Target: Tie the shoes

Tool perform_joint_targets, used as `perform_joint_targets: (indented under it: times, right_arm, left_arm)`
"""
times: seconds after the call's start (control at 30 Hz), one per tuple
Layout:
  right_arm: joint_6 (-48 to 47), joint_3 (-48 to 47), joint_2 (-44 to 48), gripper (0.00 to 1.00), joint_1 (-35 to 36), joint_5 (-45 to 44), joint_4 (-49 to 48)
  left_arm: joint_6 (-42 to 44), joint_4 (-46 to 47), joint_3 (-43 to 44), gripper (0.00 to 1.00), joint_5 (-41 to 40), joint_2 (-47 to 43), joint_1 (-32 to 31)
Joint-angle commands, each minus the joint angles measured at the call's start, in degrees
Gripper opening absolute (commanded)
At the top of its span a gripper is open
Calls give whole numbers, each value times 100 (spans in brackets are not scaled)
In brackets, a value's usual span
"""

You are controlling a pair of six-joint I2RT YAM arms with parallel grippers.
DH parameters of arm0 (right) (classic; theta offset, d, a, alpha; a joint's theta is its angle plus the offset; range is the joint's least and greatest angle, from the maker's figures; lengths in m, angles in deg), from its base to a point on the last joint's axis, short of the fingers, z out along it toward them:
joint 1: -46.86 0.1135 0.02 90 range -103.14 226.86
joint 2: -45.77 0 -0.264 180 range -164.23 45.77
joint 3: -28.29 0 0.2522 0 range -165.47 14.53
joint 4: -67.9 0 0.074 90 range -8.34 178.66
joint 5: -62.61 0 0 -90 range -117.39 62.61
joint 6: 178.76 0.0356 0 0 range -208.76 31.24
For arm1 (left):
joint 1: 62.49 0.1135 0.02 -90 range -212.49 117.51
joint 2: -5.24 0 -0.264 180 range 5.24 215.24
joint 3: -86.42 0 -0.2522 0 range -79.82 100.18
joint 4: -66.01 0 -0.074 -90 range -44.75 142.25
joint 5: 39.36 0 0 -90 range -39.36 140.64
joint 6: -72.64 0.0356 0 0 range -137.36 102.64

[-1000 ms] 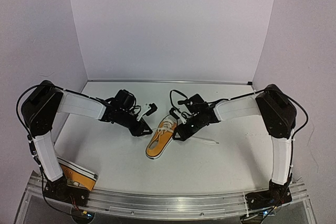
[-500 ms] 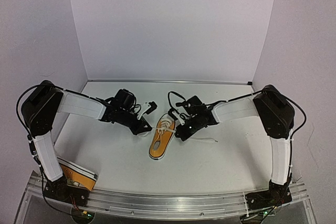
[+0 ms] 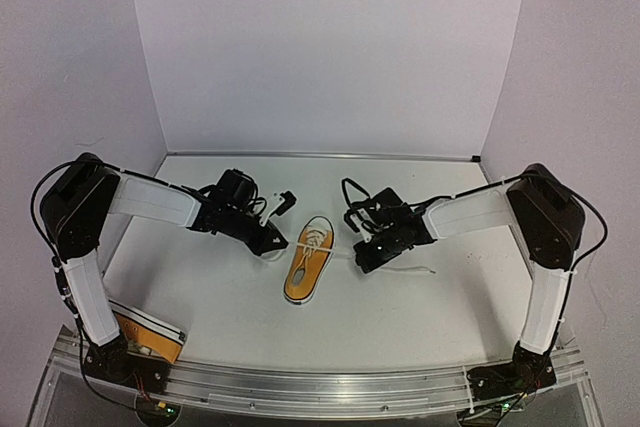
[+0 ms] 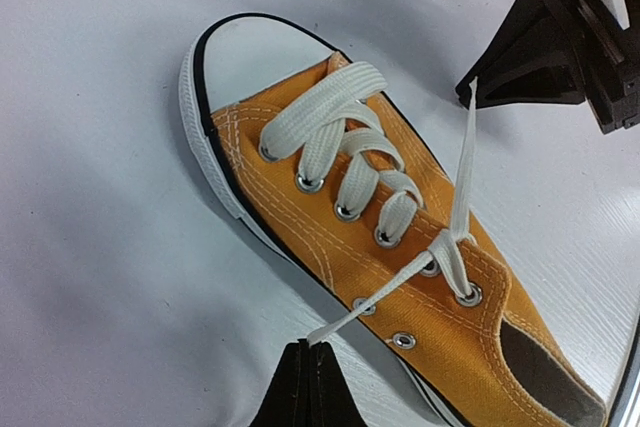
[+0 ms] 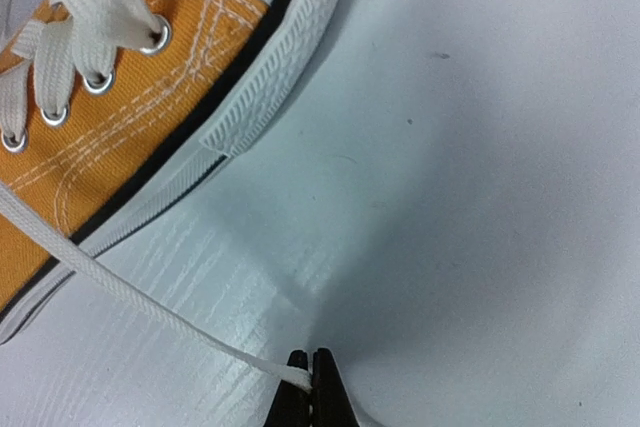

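One orange-yellow shoe (image 3: 307, 262) lies mid-table, toe toward the far wall, white laces untied. My left gripper (image 3: 274, 244) sits just left of it, shut on the end of one lace (image 4: 385, 292); the left wrist view shows the fingertips (image 4: 309, 355) pinched on it. My right gripper (image 3: 363, 258) is to the shoe's right, shut on the other lace (image 5: 130, 292), which runs taut from the top eyelet. That pinch shows in the right wrist view (image 5: 312, 363) beside the shoe's sole (image 5: 262, 97). The second shoe (image 3: 150, 335) lies at the near left, partly hidden by the left arm.
The loose tail of the right lace (image 3: 412, 269) trails on the table right of the right gripper. White walls close the table on three sides. A metal rail (image 3: 320, 379) carrying the arm bases runs along the near edge.
Both grippers have shut on the lace ends. The right gripper has drawn away to the right, pulling its lace taut. The shoe has swung a little straighter.
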Motion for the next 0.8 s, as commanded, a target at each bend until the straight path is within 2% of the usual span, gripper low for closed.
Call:
perform_joint_targets:
  times: [0.0, 0.07, 0.2, 0.43, 0.57, 0.67, 0.77]
  right_arm:
    - [289, 317, 728, 0, -329, -796, 872]
    - [323, 392, 956, 0, -528, -762, 904]
    - [221, 258, 785, 0, -583, -197, 887]
    - [133, 45, 497, 0, -570, 634, 671]
    - [66, 29, 456, 0, -561, 833, 659]
    - [63, 50, 454, 0, -560, 882, 630]
    - [71, 82, 439, 0, -557, 904, 596]
  left_arm:
    - [-152, -102, -46, 0, -82, -86, 122]
    - [-205, -41, -54, 0, 80, -102, 75]
    - [-178, 28, -47, 0, 426, -107, -108]
    - [-16, -277, 99, 1, 366, -73, -123]
    - [68, -549, 149, 20, 54, -7, -90]
    - [198, -1004, 334, 30, -51, 208, -20]
    - [338, -1320, 552, 34, -69, 487, -22]
